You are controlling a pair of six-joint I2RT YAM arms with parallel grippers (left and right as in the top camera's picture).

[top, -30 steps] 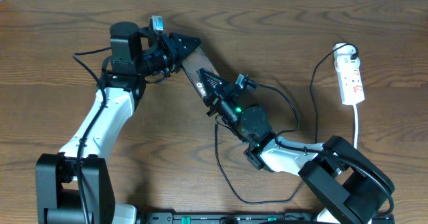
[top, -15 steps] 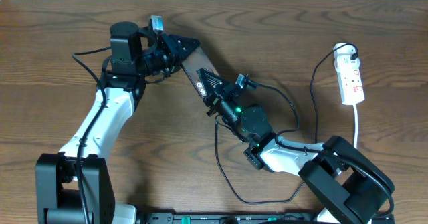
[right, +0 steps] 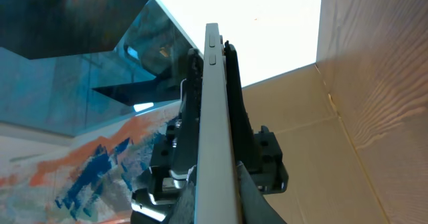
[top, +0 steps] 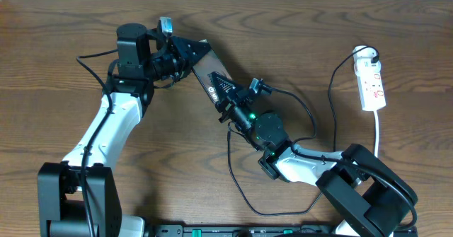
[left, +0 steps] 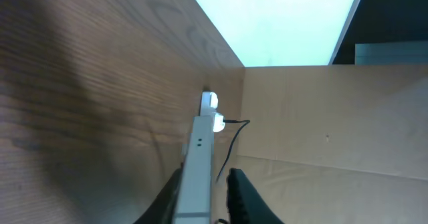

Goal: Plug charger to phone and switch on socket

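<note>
Grey-brown glossy phone point(top: 204, 68), flat slab, small white lettering

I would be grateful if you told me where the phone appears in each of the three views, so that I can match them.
Overhead: the phone runs diagonally just above centre, between the two arms.
Left wrist: edge-on, a pale strip rising from the bottom edge at centre.
Right wrist: edge-on, a pale upright strip through the middle.
Shared landmark: the left pincer, at one end of the phone in all three.
</note>
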